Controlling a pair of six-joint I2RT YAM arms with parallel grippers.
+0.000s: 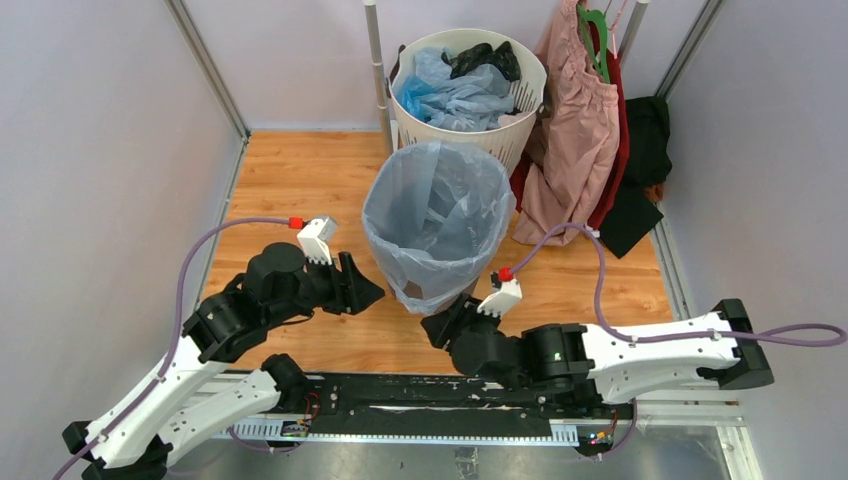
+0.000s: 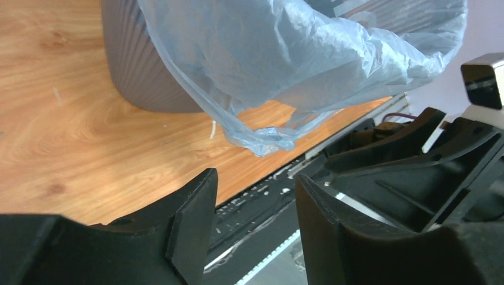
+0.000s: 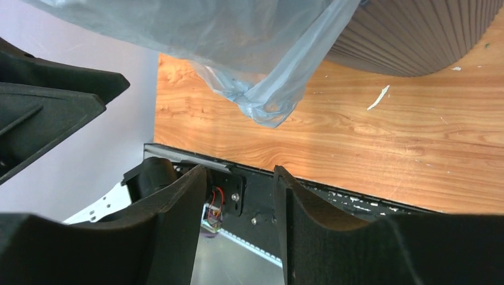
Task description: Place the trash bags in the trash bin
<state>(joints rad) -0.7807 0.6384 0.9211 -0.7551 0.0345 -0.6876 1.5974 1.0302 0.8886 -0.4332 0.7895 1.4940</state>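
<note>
A large pale blue see-through trash bag [image 1: 437, 215] is draped over the rim of the trash bin and hangs down its outside, mouth wide open. The bin's dark grey ribbed wall shows under the bag in the left wrist view [image 2: 139, 71] and the right wrist view [image 3: 416, 35]. A knotted corner of the bag [image 2: 261, 139] dangles just above the floor. My left gripper [image 1: 370, 293] [image 2: 255, 178] is open beside the bin's left front, holding nothing. My right gripper [image 1: 438, 325] [image 3: 240, 171] is open below the bin's front, also holding nothing. More blue bags [image 1: 450, 95] lie in a white basket.
The round white slotted basket [image 1: 525, 100] stands right behind the bin, next to a metal pole [image 1: 378, 70]. A pink garment [image 1: 575, 150] and dark clothes [image 1: 645, 150] hang at the back right. Grey walls close in both sides of the wooden floor [image 1: 290, 180].
</note>
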